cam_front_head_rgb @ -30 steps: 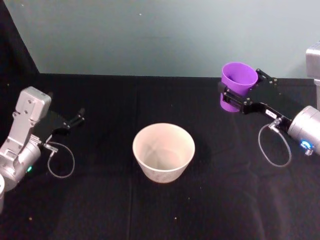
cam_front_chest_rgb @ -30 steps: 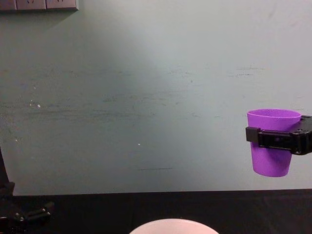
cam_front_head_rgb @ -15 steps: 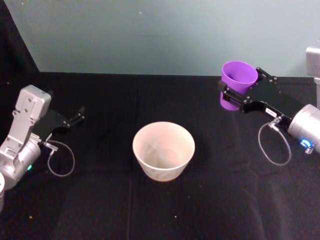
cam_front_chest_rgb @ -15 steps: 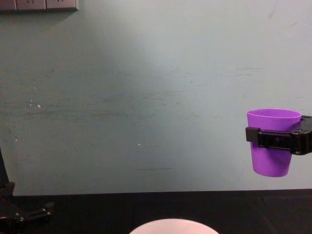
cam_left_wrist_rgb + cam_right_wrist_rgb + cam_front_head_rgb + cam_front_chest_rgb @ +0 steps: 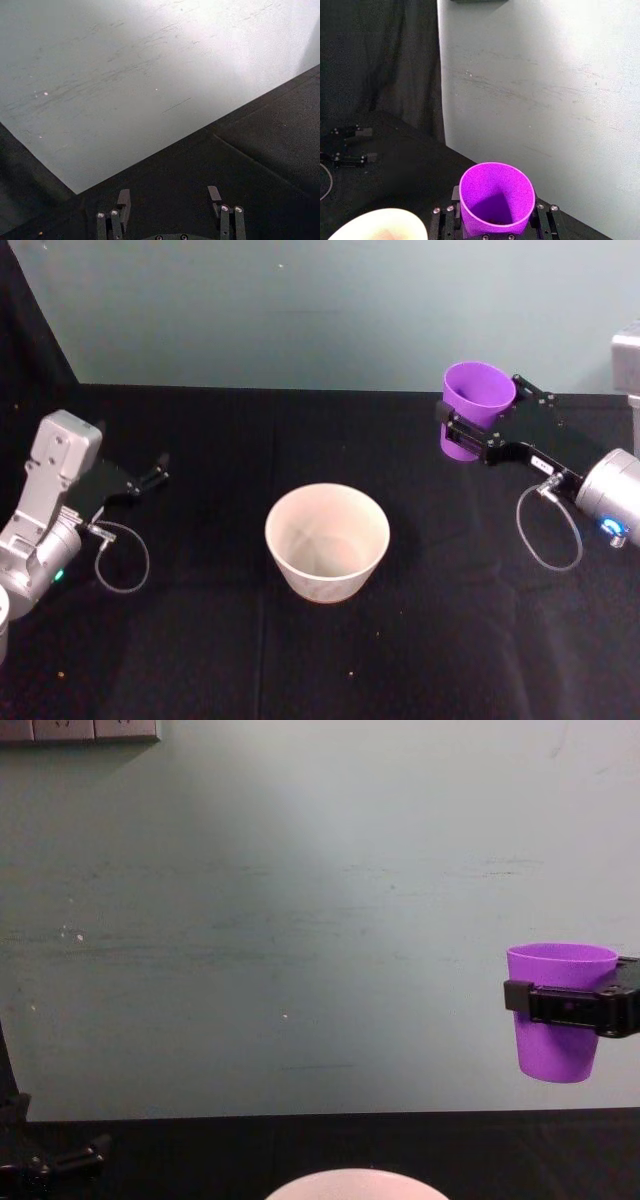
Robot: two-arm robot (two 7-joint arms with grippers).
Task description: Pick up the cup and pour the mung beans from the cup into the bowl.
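Note:
The purple cup (image 5: 478, 400) hangs upright in the air over the table's far right, held at mid-height by my right gripper (image 5: 482, 426), which is shut on it. From the side, the cup (image 5: 558, 1045) is well above the tabletop, with the gripper (image 5: 570, 1005) clamped round it. In the right wrist view I look down into the cup (image 5: 495, 192); its bottom is in shadow and I cannot make out the mung beans. The pale bowl (image 5: 283, 550) stands empty at the table's middle, left of and below the cup. My left gripper (image 5: 169, 197) is parked open at the left.
A black cloth covers the table (image 5: 200, 640), and a pale green wall stands behind it. The left arm (image 5: 55, 500) rests at the left edge with a cable loop beside it. The bowl's rim (image 5: 350, 1182) just shows at the chest view's lower edge.
The right gripper holding the cup has barely shifted. The bowl and the left arm have not moved.

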